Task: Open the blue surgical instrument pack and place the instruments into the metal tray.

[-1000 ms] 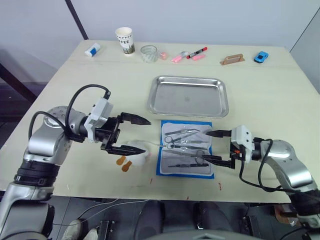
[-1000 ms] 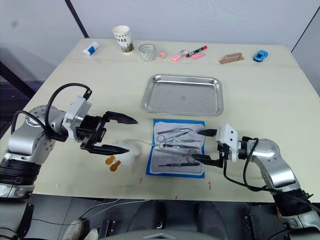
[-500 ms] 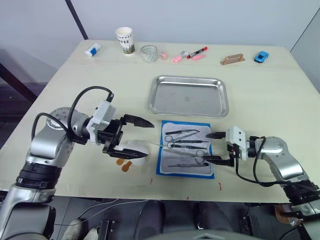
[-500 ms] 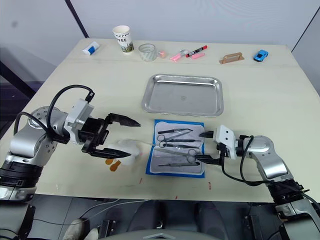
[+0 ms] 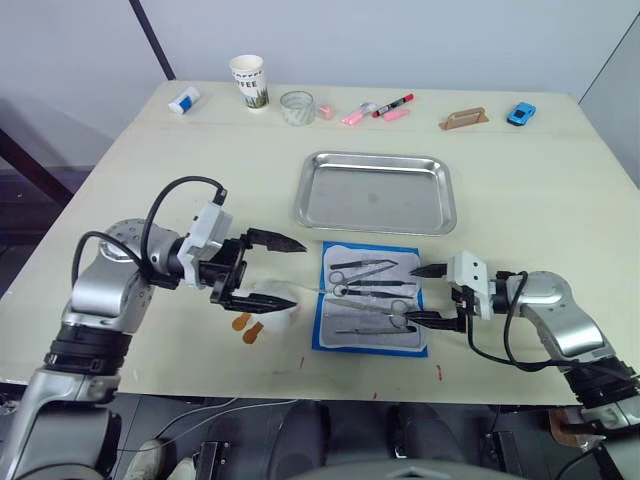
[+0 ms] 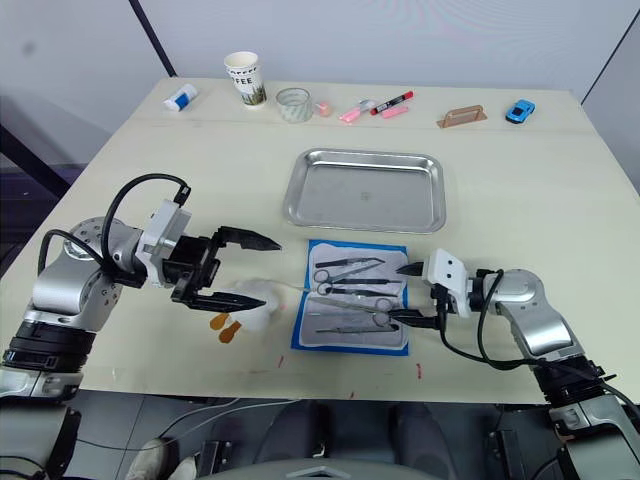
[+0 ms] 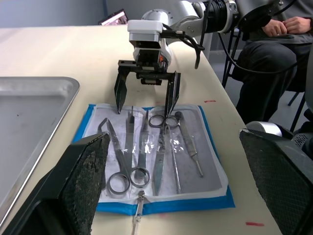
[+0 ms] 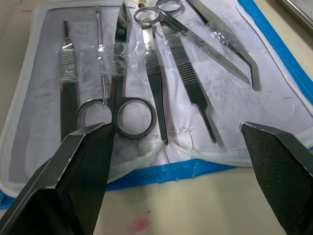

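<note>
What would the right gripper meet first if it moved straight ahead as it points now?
Probably the instruments on the open pack: the right gripper is open at its edge, pointing across it. Height above them is unclear.

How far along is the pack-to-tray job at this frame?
Done: the blue surgical instrument pack lies open flat, lining up. In hand: nothing; the right end effector sits open at the pack's edge, the left end effector open beside it. Left: all the instruments lie on the lining; the metal tray holds none.
</note>
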